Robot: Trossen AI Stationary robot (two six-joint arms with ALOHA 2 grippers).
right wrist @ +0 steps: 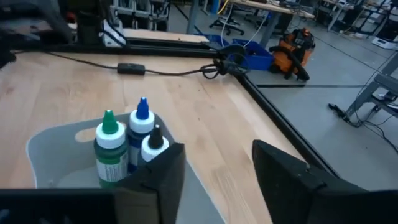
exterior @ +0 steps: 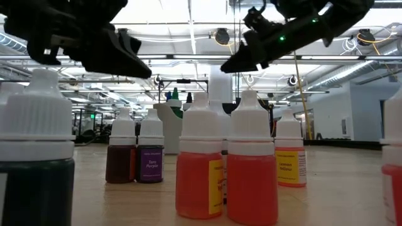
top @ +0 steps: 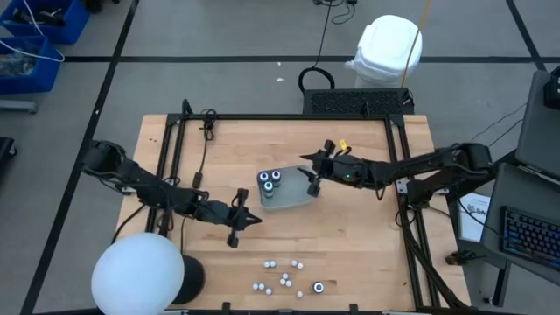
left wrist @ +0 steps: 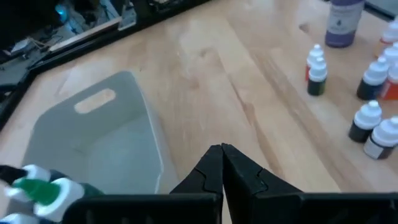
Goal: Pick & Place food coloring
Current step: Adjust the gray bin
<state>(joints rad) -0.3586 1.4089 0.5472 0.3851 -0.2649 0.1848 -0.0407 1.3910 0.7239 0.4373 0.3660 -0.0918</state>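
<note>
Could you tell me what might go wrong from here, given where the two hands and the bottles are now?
1. The right hand hangs open over the tray's edge, near three upright bottles packed together; a sideways brush could topple them.
2. The left hand is shut and empty beside the tray, so it must reopen before any pick.
3. The loose bottles near the table's front edge stand close together; reaching for one may knock over its neighbours.

Grey tiled floor (top: 219, 35); white bin (top: 388, 48) behind table; ceiling strip lights (exterior: 188, 31); blue crates (top: 35, 39).
</note>
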